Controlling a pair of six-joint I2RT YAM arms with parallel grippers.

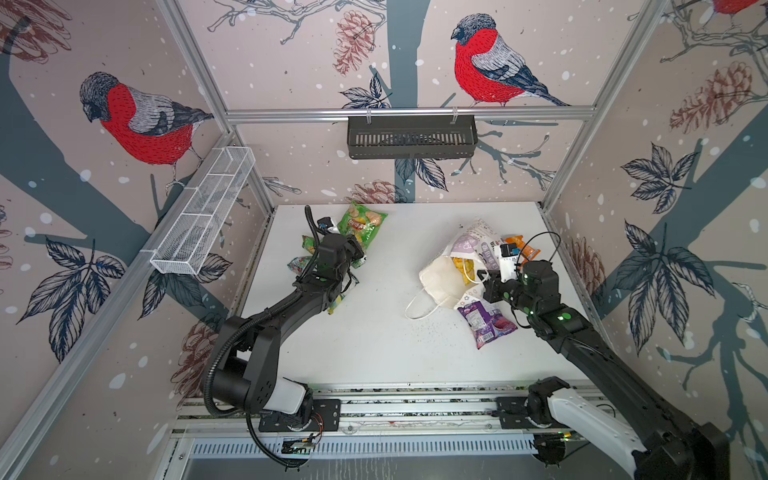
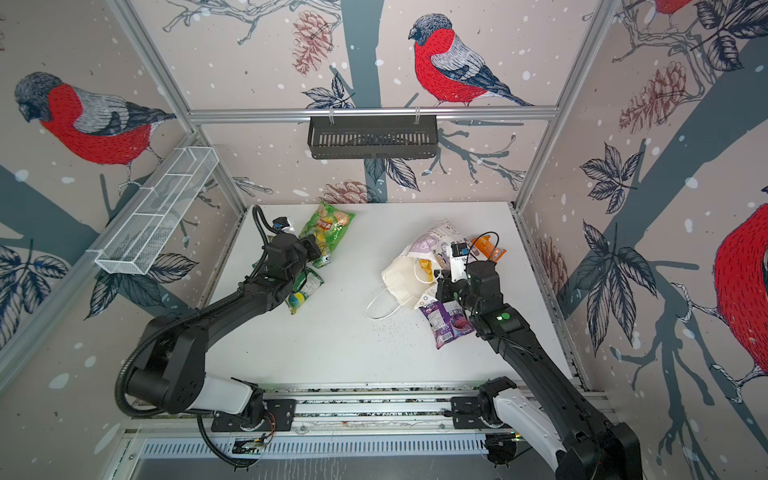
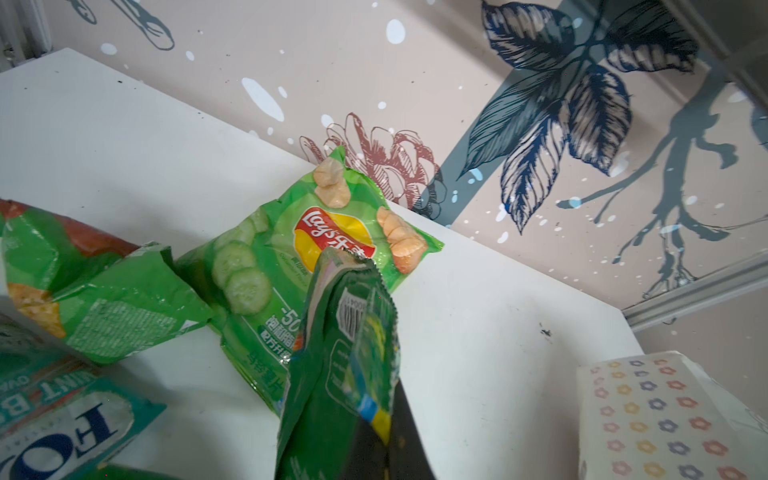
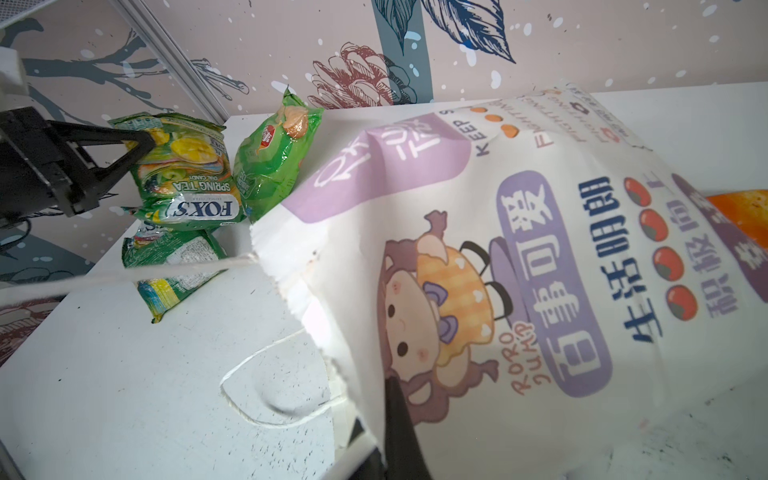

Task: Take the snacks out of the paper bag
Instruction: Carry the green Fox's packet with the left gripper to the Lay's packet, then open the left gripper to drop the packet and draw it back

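Both arms are extended over the worktop; the left gripper [image 1: 356, 254] and the right gripper [image 1: 482, 277] are held with jaws clamped.

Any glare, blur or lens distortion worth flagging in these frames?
Both top views: wide angle splays the frame rails outward; light even, shadows soft. Left wrist view: near green packet soft, Lay's bag sharper with glare. Right wrist view: paper bag washed out bright near its mouth.

On white tabletop [image 2: 353, 345]: white printed paper carrier bag [image 2: 405, 274] on side, mouth facing left, yellow packet [image 2: 426, 266] inside. Right end effector [image 2: 441, 284] clamped on bag rim. Purple foil packet [image 2: 446, 326] beside bag. Left end effector [image 2: 312, 248] grips small green packet [image 2: 324, 257].
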